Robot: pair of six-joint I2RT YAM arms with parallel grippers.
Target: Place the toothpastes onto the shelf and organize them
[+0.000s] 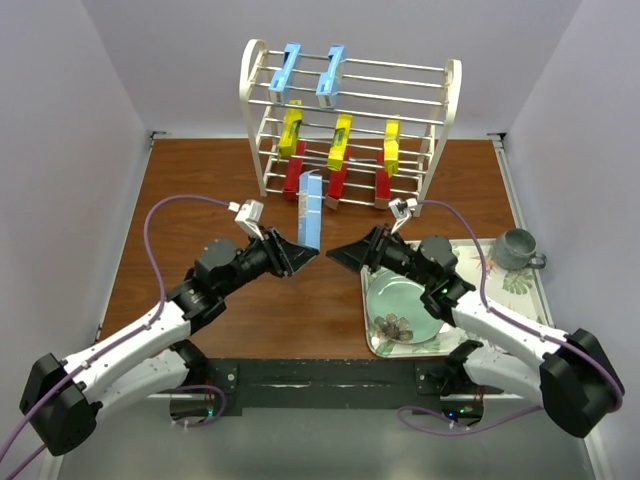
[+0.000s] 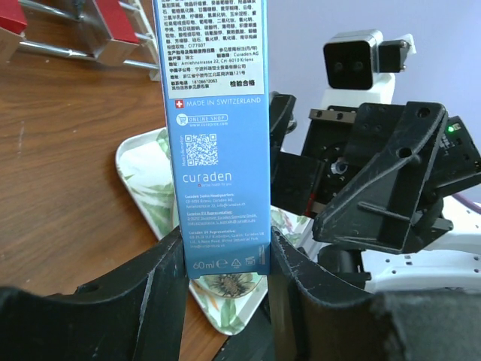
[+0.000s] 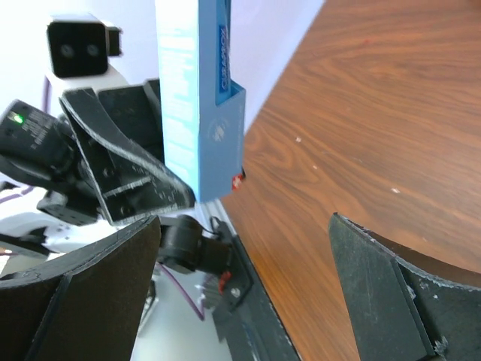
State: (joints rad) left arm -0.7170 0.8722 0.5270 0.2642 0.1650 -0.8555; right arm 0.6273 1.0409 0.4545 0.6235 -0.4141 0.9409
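Observation:
The white wire shelf (image 1: 252,80) stands at the back of the table. Two light blue toothpaste boxes (image 1: 288,68) sit on its top tier, three yellow boxes (image 1: 341,140) on the middle tier and three red boxes (image 1: 337,185) on the bottom tier. My left gripper (image 1: 300,255) is shut on the near end of a third light blue box (image 1: 311,210), held roughly level above the table in front of the shelf. In the left wrist view this box (image 2: 225,150) sits between my fingers (image 2: 301,301). My right gripper (image 1: 340,255) is open and empty, facing the box (image 3: 199,98) from the right.
A floral tray (image 1: 400,340) lies at the near right under my right arm, and its corner shows in the left wrist view (image 2: 146,162). A grey mug (image 1: 515,248) stands at the tray's far right corner. White walls close in both sides and the back.

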